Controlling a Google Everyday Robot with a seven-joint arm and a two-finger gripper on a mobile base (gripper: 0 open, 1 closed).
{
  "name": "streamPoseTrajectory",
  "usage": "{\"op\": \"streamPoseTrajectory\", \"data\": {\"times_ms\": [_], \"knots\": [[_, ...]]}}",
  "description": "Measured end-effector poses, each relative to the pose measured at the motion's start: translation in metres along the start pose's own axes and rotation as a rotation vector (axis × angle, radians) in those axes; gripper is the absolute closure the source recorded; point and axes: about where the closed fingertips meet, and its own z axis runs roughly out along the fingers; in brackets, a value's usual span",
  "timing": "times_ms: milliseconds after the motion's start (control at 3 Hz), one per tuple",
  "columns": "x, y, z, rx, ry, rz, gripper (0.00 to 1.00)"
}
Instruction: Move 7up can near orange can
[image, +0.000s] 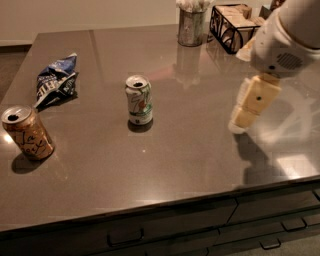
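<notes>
The 7up can (138, 100), white with a green base band and a silver top, stands upright near the middle of the dark table (180, 155). The orange can (27, 132), copper-orange with dark cursive lettering, stands slightly tilted at the table's left edge, well to the left of the 7up can. My gripper (251, 104), cream-coloured under a white arm housing, hangs over the right side of the table. It is well to the right of the 7up can and holds nothing that I can see.
A crumpled blue-and-white snack bag (56, 80) lies at the back left. A metal cup (191, 26) and a black wire basket (231, 24) stand at the far edge. Drawers (260, 215) run below the front edge.
</notes>
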Motion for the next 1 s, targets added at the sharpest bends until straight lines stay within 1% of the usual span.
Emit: {"op": "streamPoseTrajectory", "data": {"times_ms": [333,667,1000], "knots": [[-0.053,-0.011,0.029,-0.005,-0.102,-0.002,0.00],[-0.102,-0.014,0.057,-0.019,-0.182,-0.016,0.00],[-0.143,-0.015,0.084,-0.052,-0.246,-0.033,0.00]]}}
